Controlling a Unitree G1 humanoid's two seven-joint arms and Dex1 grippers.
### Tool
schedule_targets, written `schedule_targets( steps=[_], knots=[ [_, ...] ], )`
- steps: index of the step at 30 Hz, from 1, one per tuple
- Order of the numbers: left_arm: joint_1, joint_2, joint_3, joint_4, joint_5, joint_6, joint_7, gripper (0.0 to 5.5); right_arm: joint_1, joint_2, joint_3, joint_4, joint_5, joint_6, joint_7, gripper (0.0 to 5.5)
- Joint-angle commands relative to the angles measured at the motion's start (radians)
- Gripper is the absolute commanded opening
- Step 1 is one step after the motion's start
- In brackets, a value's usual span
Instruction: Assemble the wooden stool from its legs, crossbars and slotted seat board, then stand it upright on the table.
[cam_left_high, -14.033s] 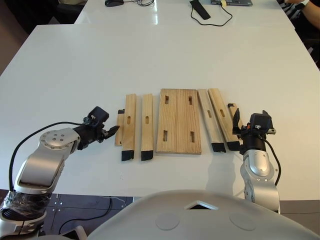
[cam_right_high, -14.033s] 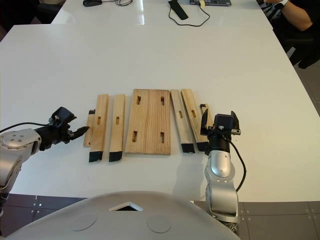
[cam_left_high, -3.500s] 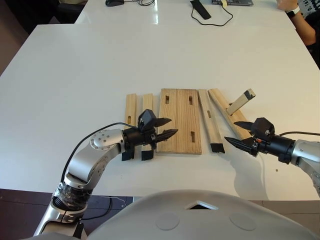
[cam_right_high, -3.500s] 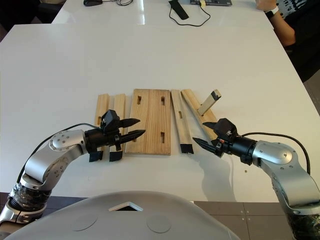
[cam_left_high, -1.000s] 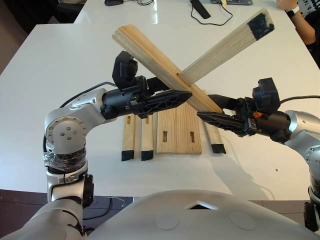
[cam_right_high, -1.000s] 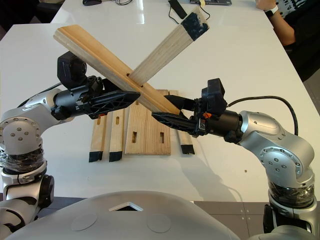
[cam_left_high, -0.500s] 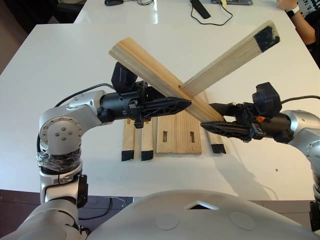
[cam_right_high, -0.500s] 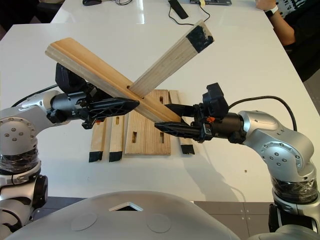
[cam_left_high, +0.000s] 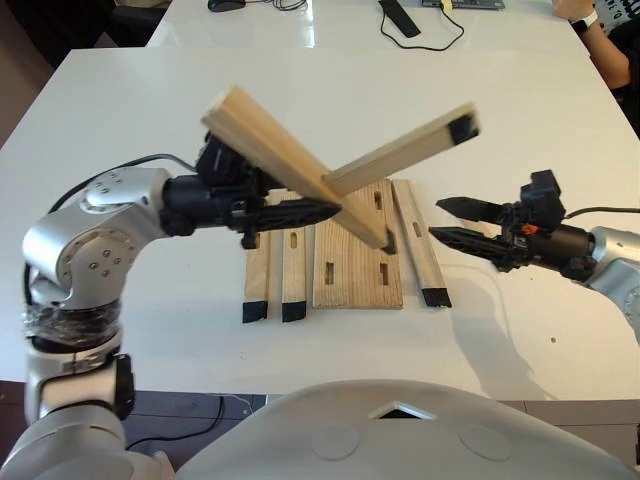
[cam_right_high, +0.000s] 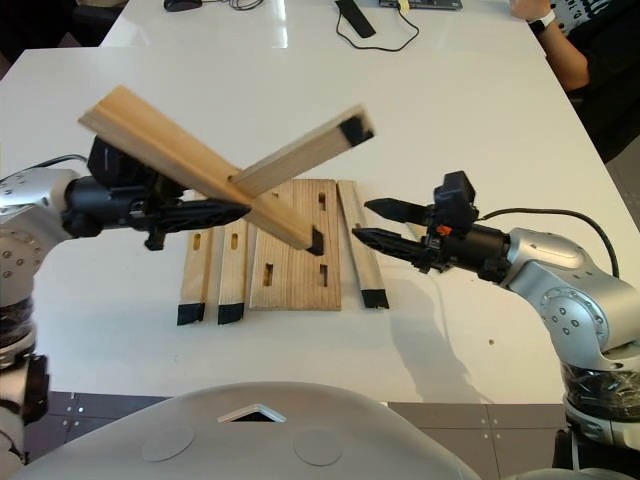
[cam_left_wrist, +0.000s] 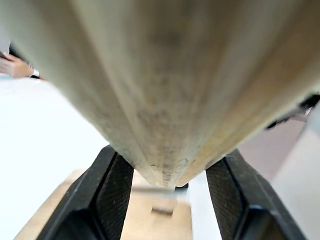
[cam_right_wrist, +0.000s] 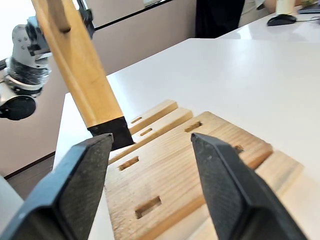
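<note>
raised leg (cam_left_high: 287, 166) with crossbar (cam_left_high: 400, 152) slotted in — tilted over flat seat board (cam_left_high: 350, 280), spare legs (cam_left_high: 292, 262) alongside

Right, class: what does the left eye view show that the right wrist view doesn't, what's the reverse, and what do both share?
Left eye view alone: the crossbar running out to its black-tipped end from the raised leg, and a black block with its cable at the table's far edge.
Right wrist view alone: the wall panels behind the left arm.
Both share: the raised leg's black tip hanging over the seat board, two flat legs beside that board, and the open right end effector.
</note>
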Motion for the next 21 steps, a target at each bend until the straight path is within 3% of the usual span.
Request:
schedule_targets(
  steps=[1, 10, 21],
  knots=[
    [0.06, 0.099, 0.034, 0.035, 0.094, -0.093, -0.128, 2.08, 0.063, 0.035, -0.014, 0.007, -0.061, -0.042, -0.032, 2.89],
    [0.107, 0.102, -0.089, 0.112, 0.307, -0.278, -0.219, 2.08, 0.104, 0.099, 0.046, -0.028, -0.131, -0.08, -0.062, 2.89],
    [0.116, 0.071, -0.156, 0.137, 0.37, -0.344, -0.206, 2.08, 0.087, 0.105, 0.062, -0.02, -0.161, -0.077, -0.052, 2.89]
  ],
)
